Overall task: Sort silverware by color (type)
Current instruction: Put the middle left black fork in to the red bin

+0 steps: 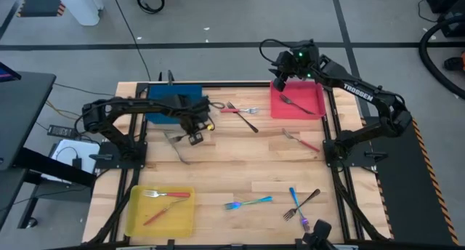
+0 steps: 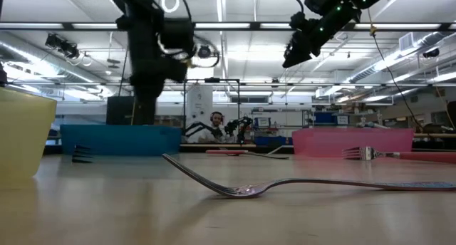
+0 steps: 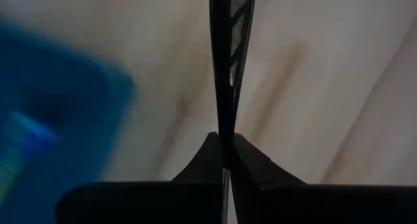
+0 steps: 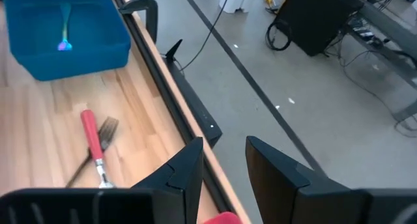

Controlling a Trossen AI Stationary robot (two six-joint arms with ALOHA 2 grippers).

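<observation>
My left gripper (image 1: 195,131) sits just beside the tray (image 1: 173,105) at the table's far left, pinching 1 fork (image 3: 229,61). My right gripper (image 1: 278,77) hangs over the far-right tray (image 1: 314,97), which holds 1 fork (image 1: 296,103).

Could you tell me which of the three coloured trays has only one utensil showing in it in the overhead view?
The red tray at the far right: it holds one dark fork. The yellow tray shows two red-handled pieces; the blue tray is mostly hidden there.
</observation>
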